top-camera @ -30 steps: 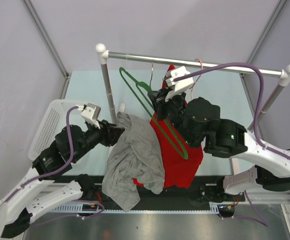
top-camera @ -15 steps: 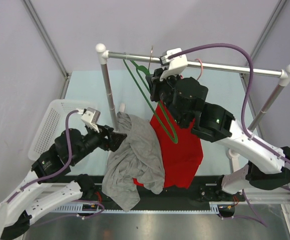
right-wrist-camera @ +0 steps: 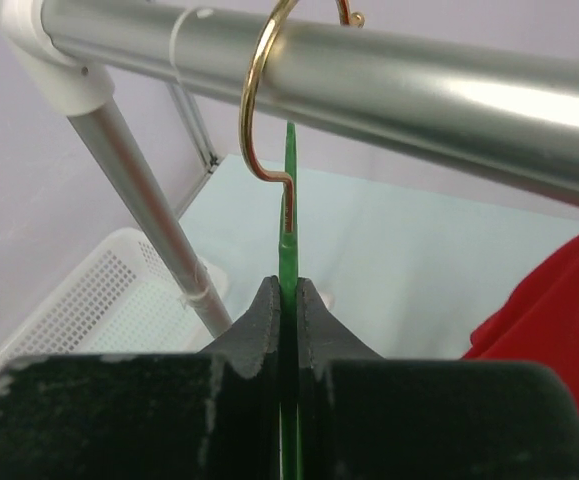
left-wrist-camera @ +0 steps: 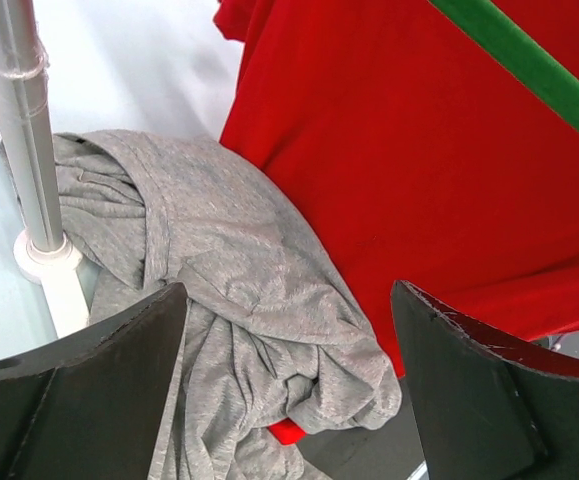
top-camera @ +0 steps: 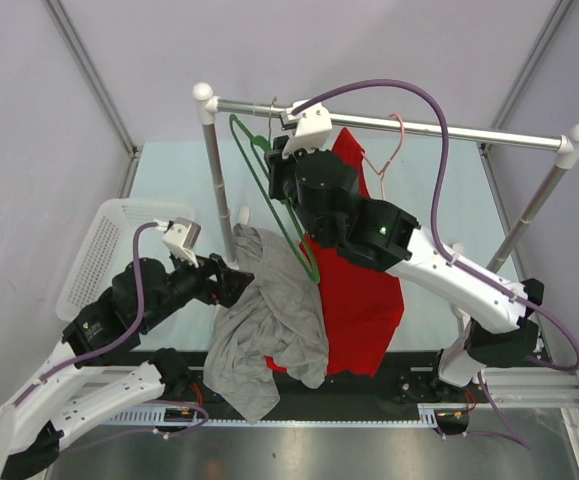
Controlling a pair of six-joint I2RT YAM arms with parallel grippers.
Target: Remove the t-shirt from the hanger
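The grey t-shirt (top-camera: pixel 269 330) lies in a heap on the table, off the hanger, and partly covers the hem of a red shirt. It shares the left wrist view (left-wrist-camera: pixel 229 290) with the red shirt. My left gripper (top-camera: pixel 237 285) (left-wrist-camera: pixel 287 300) is open and empty just above it. The green hanger (top-camera: pixel 269 195) is bare. My right gripper (top-camera: pixel 274 165) (right-wrist-camera: pixel 289 285) is shut on its neck (right-wrist-camera: pixel 289 250), high at the left end of the rail. Its gold hook (right-wrist-camera: pixel 254 120) curls over the rail (right-wrist-camera: pixel 419 80); I cannot tell whether it rests on it.
A red shirt (top-camera: pixel 359 300) hangs from a pink hanger (top-camera: pixel 389 150) on the rail (top-camera: pixel 449 130). The rack's left post (top-camera: pixel 217 170) stands next to the grey heap. A white basket (top-camera: pixel 99 250) sits at the left.
My right gripper has carried the green hanger to the left along the rail. My left gripper has stayed open over the grey heap.
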